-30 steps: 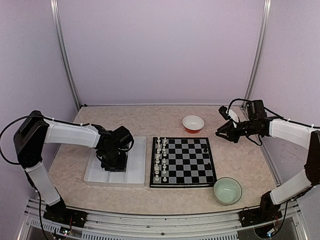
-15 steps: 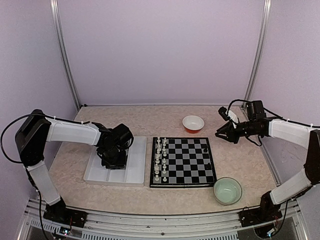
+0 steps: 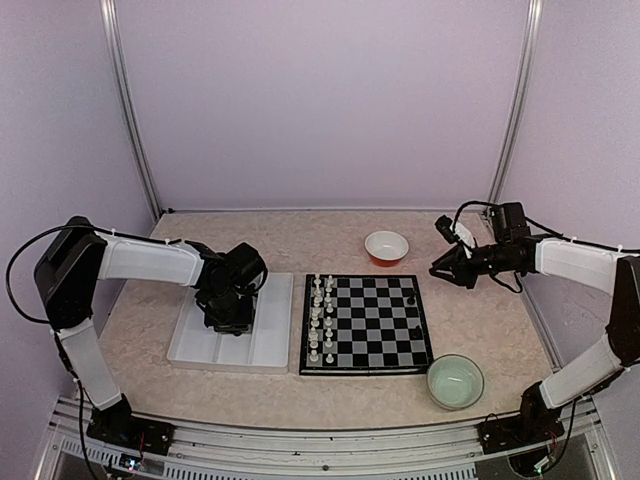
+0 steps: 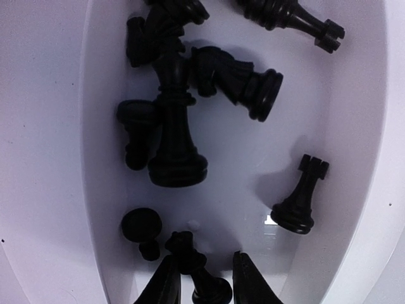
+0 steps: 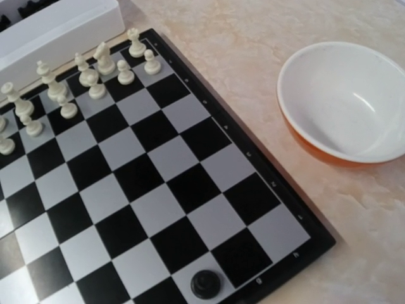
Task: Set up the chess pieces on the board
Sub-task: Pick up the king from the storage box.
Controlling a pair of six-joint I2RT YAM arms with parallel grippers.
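The board (image 3: pixel 367 322) lies mid-table, with white chess pieces (image 3: pixel 320 315) in two columns along its left side and two black pieces (image 3: pixel 411 298) on its right side. The right wrist view shows the board (image 5: pixel 158 190), the white pieces (image 5: pixel 95 76) and one black piece (image 5: pixel 205 284). My left gripper (image 3: pixel 228 318) reaches down into the white tray (image 3: pixel 270 345). In the left wrist view it (image 4: pixel 204 282) is open, its fingers either side of a lying black piece (image 4: pixel 196 272). My right gripper (image 3: pixel 442 262) hovers right of the board's far corner; its fingers are slightly apart.
Several black pieces (image 4: pixel 174 145) lie in the tray compartment (image 4: pixel 240 171), and a rook (image 4: pixel 300 199) lies to the right. A white-and-orange bowl (image 3: pixel 386 247) stands behind the board, also in the right wrist view (image 5: pixel 345 101). A green bowl (image 3: pixel 455 381) sits at the front right.
My left gripper has shifted slightly toward the far end of the tray. My right arm has barely moved.
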